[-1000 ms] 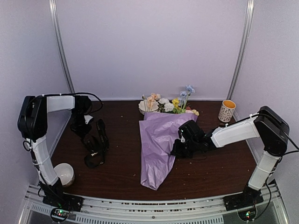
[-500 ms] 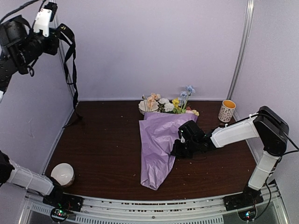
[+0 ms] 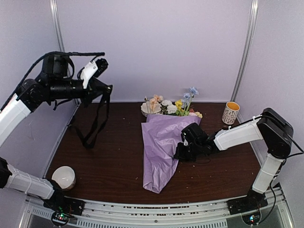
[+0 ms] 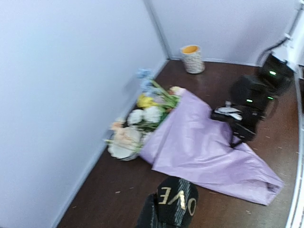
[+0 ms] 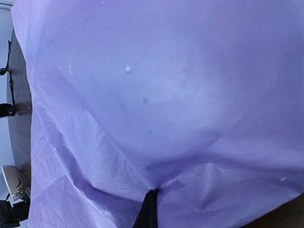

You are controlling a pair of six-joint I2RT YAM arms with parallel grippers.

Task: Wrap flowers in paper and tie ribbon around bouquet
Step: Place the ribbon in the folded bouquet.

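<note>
Wrapping looks done: paper [image 3: 159, 156] coned round flowers [image 3: 166, 105], bouquet [image 3: 164, 130] lies mid bench [image 3: 118, 166], heads toward far edge. Right end effector [image 3: 182, 151] pinched shut on paper's right edge. Left end effector [image 3: 102, 89] clamped on ribbon [image 3: 95, 126], high above far-left corner. Tying not yet done.

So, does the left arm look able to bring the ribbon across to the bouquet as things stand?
Probably yes: the left gripper, shut on the ribbon, hangs raised left of the bouquet over bare table, and the right gripper pinches only its right edge.
</note>
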